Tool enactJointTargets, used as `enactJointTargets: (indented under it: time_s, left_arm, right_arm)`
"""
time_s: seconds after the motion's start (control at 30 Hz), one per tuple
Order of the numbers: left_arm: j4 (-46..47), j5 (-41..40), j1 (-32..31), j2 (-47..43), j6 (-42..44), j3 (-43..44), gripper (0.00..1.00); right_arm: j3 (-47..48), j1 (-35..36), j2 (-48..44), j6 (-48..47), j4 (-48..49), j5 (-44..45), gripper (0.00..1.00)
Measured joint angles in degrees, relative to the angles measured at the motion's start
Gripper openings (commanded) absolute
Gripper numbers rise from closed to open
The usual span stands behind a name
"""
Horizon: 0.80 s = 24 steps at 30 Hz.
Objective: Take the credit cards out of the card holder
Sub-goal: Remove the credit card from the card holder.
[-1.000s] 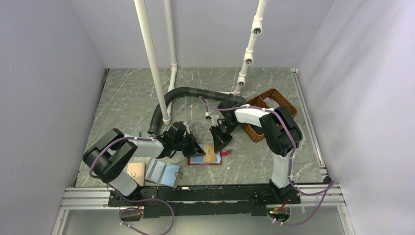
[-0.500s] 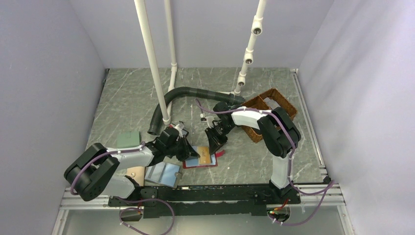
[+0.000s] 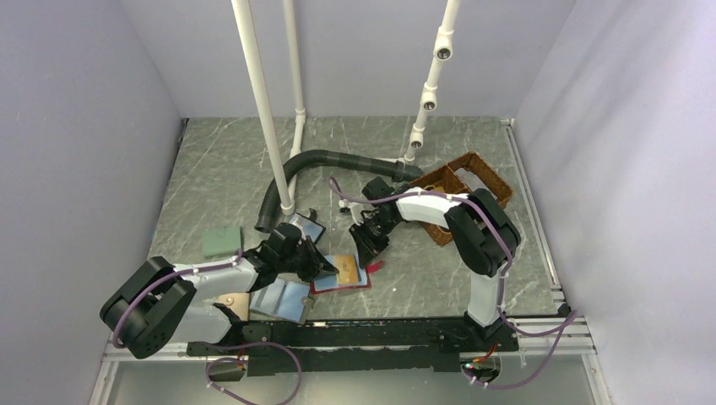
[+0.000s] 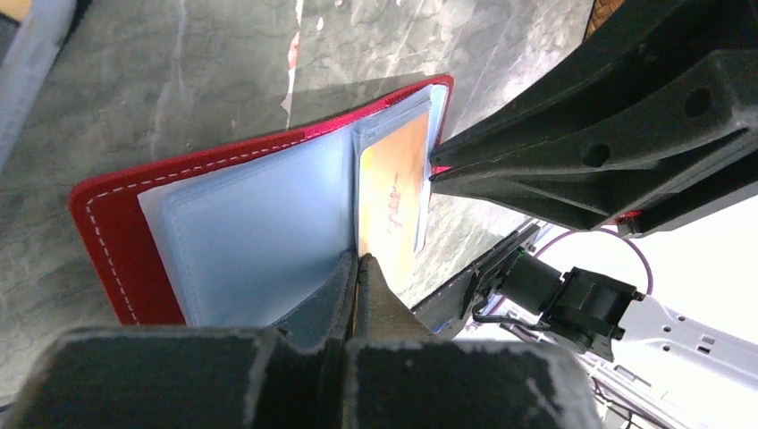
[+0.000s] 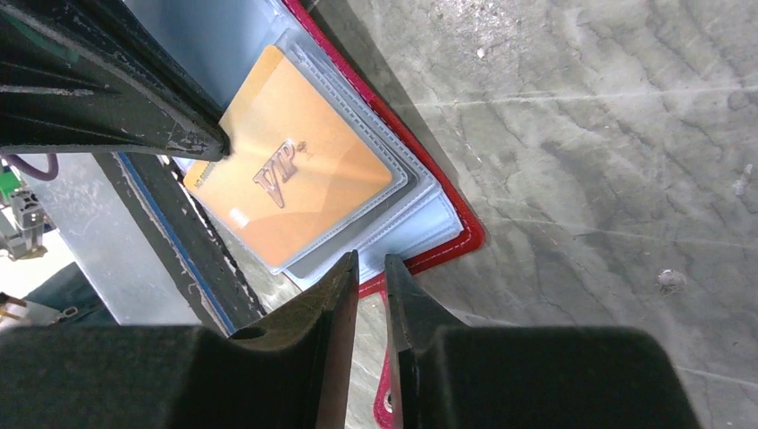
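Your left tool (image 4: 359, 261) is pinched shut on a clear pocket of the card holder (image 4: 107, 241). That pocket has the orange card (image 4: 393, 179) in it. The card holder lies open on the tabletop (image 3: 219, 169), between the two arms. Your right tool (image 5: 366, 261) shows a thin gap with nothing in it, its tips just beside the card holder's red edge.

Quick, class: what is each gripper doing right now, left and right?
Left gripper: closed, pinching the card holder's clear sleeve.
Right gripper: slightly open, holding nothing, at the card holder's edge.
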Motion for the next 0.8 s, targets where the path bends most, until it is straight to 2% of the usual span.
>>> enactJointTargets:
  time_s: [0.17,0.3,0.53,0.8]
  left_arm:
    - [-0.31,-0.37,0.00,-0.87,-0.28,-0.24,0.00]
    - [-0.22,-1.03,-0.15,-1.95,2.75,-0.24,0.00]
    - [2.08,-2.99,-1.18,1.20,7.63,0.55,0.00]
    - [4.90,-3.91,-1.53,4.42,9.11,1.66,0.00]
  right_arm:
    - [0.02,0.50,-0.87,-1.09,-0.04,1.16,0.24]
    - [0.02,0.22,-2.60,-4.13,-1.20,2.45,0.25]
    - [0.24,-0.26,-5.51,-9.84,-3.91,-1.95,0.28]
    - [0.50,1.03,1.05,-10.71,-5.46,-5.95,0.26]
